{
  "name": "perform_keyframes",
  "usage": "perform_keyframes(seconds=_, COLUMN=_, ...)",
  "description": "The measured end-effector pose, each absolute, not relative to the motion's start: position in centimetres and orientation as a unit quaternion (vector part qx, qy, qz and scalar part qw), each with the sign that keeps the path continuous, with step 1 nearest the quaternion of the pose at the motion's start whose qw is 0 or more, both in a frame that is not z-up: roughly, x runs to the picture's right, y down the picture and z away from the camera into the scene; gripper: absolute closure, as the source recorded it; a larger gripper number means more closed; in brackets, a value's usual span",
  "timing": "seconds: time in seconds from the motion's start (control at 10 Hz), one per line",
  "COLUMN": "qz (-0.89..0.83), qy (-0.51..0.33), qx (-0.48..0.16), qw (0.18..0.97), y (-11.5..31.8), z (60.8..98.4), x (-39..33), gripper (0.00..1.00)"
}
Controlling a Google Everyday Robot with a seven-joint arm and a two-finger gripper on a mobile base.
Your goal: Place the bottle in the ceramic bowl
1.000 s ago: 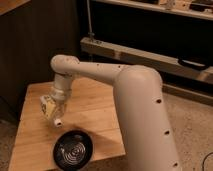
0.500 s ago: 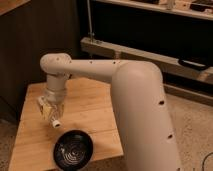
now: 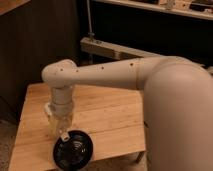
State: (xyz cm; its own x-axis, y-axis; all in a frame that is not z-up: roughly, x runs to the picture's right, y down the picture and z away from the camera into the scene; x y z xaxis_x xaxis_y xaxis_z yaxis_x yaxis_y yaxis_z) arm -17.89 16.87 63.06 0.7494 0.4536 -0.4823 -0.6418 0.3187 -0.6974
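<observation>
The ceramic bowl [image 3: 73, 149], black and glossy with pale rings at its centre, sits at the front edge of the wooden table [image 3: 110, 112]. My gripper [image 3: 59, 126] points down just behind the bowl's far left rim. It is shut on the bottle [image 3: 58, 121], a pale whitish plastic bottle held tilted, with its white cap [image 3: 65, 136] pointing down over the bowl's far rim. The bottle's cap end is over the rim; I cannot tell if it touches. The white arm [image 3: 110, 75] reaches in from the right.
The table's front edge runs just under the bowl, and its left edge lies near the gripper. A dark wooden cabinet [image 3: 35, 45] stands behind the table. A metal shelf rack [image 3: 120, 50] stands at the back right. My large white arm body [image 3: 180, 120] fills the right.
The gripper with the bottle has moved up and toward the bowl, from over the table's left middle to the bowl's far rim. The bowl has stayed in place.
</observation>
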Motion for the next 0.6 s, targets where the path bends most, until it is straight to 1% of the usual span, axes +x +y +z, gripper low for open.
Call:
perform_keyframes(seconds=0.3, qz=0.354, qy=0.055, qx=-0.467, qw=0.808, y=21.4, z=61.4, x=-14.4, gripper=1.0)
perform_keyframes(seconds=0.4, qz=0.355, qy=0.043, qx=-0.466, qw=0.809, y=23.1, z=61.7, x=-13.8, gripper=1.0)
perform_keyframes(seconds=0.6, qz=0.354, qy=0.029, qx=-0.465, qw=0.811, y=24.1, z=62.1, x=-13.9, gripper=1.0)
